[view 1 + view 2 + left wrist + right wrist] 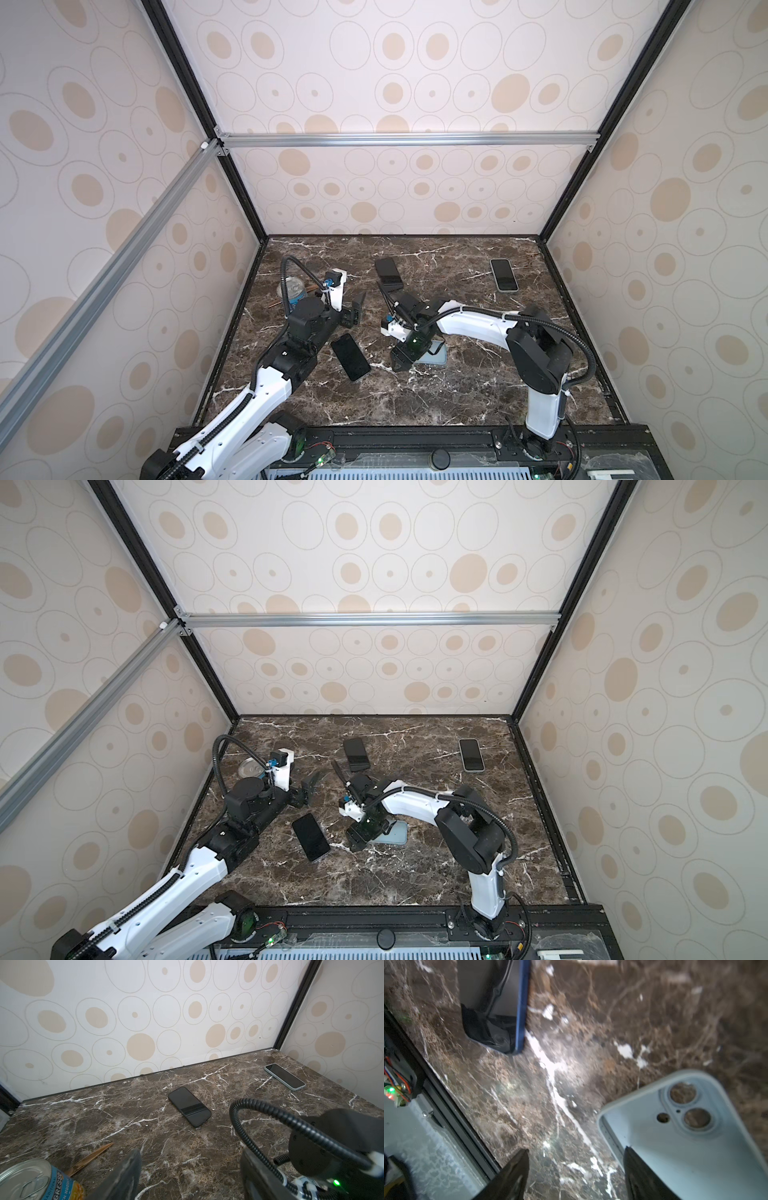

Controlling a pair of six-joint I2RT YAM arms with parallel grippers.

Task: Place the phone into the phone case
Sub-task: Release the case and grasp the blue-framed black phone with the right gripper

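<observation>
Phone (350, 356) lies screen-up near the empty pale-blue phone case (675, 1157), not yet inserted; right fingers (517, 1172) hover spread over its edge, left fingers (124, 1174) spread, empty.

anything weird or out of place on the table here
A soup can and a brown pointed stick beside it sit at the back left of the table. Neither fits this job. Nothing looks spilled or broken.
</observation>
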